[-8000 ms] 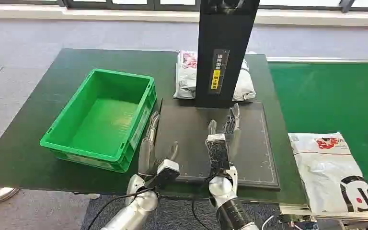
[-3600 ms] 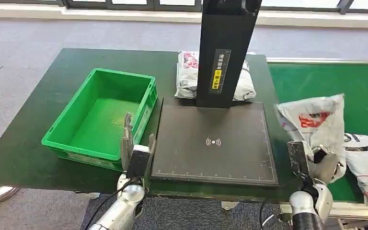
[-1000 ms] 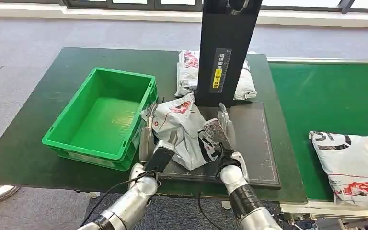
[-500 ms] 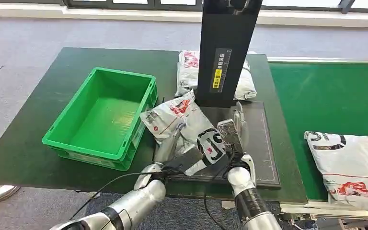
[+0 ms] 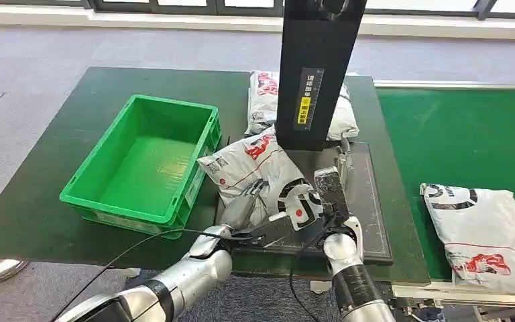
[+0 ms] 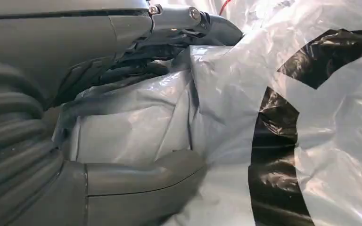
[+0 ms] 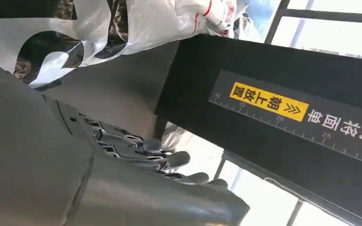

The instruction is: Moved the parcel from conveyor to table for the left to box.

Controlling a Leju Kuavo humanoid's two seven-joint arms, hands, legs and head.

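Since half a sec ago the parcel [image 5: 261,176] has sagged flatter onto the black mat [image 5: 365,201] mid-worktop [image 5: 40,181]. My left hand [image 5: 258,215] grips its near edge, thumb under, fingers over the plastic. My right hand [image 5: 332,191], at the parcel's 3 o'clock, has fingers straight, holding nothing. Green bin [image 5: 141,164] at 9 o'clock, black post [image 5: 312,74] at 1.

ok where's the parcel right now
In the head view the parcel lies on the dark pad just right of the green box, with the left hand gripping its near edge.
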